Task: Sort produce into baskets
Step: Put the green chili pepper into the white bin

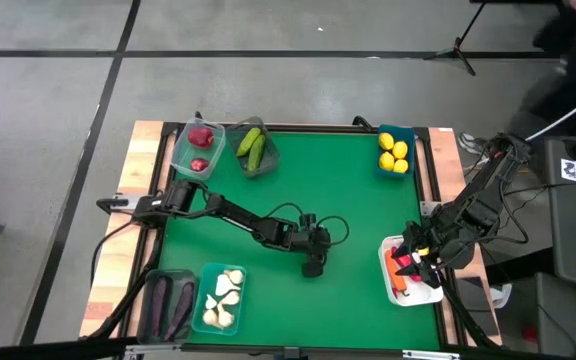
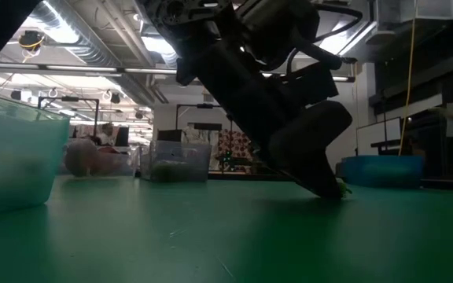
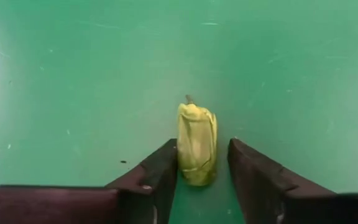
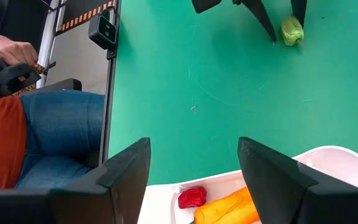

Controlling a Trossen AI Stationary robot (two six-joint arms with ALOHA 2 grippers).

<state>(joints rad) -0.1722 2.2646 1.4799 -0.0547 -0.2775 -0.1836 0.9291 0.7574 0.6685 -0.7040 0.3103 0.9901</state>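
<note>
The left hand (image 3: 201, 180) is down on the green tabletop (image 1: 348, 190) near its middle, its two dark fingers (image 3: 157, 171) standing either side of a small yellow-green pepper-like vegetable (image 3: 197, 143). The fingers are narrowed around it; one seems to touch its side, a slim gap shows on the other, so a firm hold is not clear. In the low view the same hand (image 2: 333, 189) leans steeply, tips on the tabletop with a bit of green (image 2: 343, 189) at them.

The right hand (image 4: 194, 168) hovers over the white tray (image 4: 340, 162) at the tabletop's right edge, fingers spread moderately wide with nothing between them. In the tray lie a small red piece (image 4: 192, 197) and an orange pepper (image 4: 229, 208), touching each other.

Along the far edge, a clear tub (image 1: 180, 150) holds red round fruits (image 1: 202, 137), a grey tub (image 1: 271, 155) beside it holds green cucumbers (image 1: 252, 145), and a blue tub (image 1: 381, 165) near the right corner holds yellow lemons (image 1: 394, 153). At the near left corner, a dark tub (image 1: 149, 300) has purple eggplants (image 1: 171, 305) and the teal tub (image 1: 204, 290) next to it has white garlic bulbs (image 1: 224, 298).

A seated person's leg in blue jeans (image 4: 61, 127) shows beyond the tabletop edge
</note>
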